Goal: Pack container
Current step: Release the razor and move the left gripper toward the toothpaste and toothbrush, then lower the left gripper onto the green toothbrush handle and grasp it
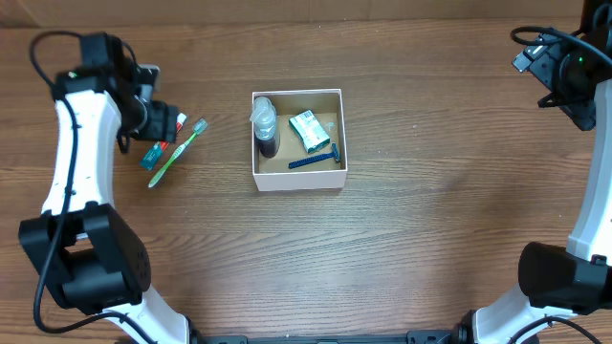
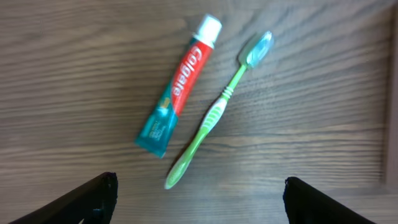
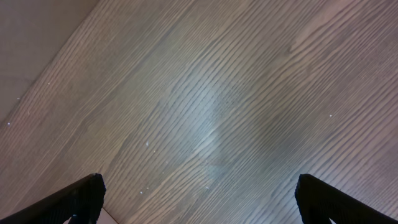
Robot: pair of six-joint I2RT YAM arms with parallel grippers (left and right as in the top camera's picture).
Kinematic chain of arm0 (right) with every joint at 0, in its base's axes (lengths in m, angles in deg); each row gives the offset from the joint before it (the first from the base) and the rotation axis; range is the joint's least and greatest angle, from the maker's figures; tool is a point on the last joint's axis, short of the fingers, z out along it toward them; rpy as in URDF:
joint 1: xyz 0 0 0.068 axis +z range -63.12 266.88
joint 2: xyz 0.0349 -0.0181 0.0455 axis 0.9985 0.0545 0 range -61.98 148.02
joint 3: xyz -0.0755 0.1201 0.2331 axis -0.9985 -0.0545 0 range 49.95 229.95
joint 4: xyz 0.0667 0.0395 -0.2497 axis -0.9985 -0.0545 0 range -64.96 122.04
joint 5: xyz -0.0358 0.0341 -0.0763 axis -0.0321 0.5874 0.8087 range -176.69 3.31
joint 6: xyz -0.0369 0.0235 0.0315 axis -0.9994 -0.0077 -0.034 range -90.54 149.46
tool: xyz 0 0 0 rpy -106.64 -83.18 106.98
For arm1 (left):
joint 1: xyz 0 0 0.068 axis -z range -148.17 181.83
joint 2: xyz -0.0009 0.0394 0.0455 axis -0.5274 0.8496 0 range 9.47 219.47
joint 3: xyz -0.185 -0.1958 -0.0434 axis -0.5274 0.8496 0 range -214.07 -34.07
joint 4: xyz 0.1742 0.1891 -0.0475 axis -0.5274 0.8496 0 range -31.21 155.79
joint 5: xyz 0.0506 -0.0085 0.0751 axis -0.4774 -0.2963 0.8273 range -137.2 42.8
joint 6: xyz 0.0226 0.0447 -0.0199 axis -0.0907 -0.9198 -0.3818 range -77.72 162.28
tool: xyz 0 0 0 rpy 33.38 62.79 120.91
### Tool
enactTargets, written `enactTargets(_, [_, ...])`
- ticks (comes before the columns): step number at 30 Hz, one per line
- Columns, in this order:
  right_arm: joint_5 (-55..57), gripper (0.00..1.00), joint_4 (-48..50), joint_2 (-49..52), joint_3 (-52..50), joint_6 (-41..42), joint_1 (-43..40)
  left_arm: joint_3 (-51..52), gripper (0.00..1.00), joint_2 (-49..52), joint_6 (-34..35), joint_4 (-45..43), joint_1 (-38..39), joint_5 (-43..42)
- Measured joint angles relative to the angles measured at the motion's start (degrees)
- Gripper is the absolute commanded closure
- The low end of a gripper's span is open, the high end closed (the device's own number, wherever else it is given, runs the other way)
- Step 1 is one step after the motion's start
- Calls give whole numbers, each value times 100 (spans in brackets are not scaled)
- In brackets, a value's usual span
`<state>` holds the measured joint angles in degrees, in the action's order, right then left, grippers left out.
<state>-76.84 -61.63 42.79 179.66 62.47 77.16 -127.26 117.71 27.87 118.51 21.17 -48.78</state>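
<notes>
Both my tools are spread wide. My left tool (image 2: 199,194) hangs over toothpaste (image 2: 177,87) and toothbrush (image 2: 214,113) on the worktop (image 2: 62,62), my right tool (image 3: 199,194) far from the container (image 1: 297,179).

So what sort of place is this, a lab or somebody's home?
Probably a robot lab bench, not a home: a left arm and right arm stand at a wooden table, with toothpaste and a toothbrush laid out beside a half-packed container.

Wooden table (image 1: 430,239): brown, grain running left-right overhead.
</notes>
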Motion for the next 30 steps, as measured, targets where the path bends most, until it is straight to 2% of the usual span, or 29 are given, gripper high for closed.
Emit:
enactTargets(4, [2,0,4,0,0,0,0,999,6,11,-280,-887,83,-37])
enactTargets(8, [2,0,2,0,0,-2,0,1681,8,17,-575,-1731,92,-66])
enactTargets(12, [2,0,2,0,0,0,0,2197,9,17,-1152,-2323,92,-328])
enactTargets(17, [2,0,2,0,0,0,0,2385,12,17,-1554,-2741,92,-667])
enactTargets(24, [0,0,4,0,0,-2,0,2389,13,66,-1762,-3038,94,-772])
enactTargets(28, [0,0,4,0,0,0,0,2391,19,354,-1775,-3130,94,-791])
enactTargets(30, [0,0,7,0,0,0,0,2393,35,450,-1773,-3189,92,-890])
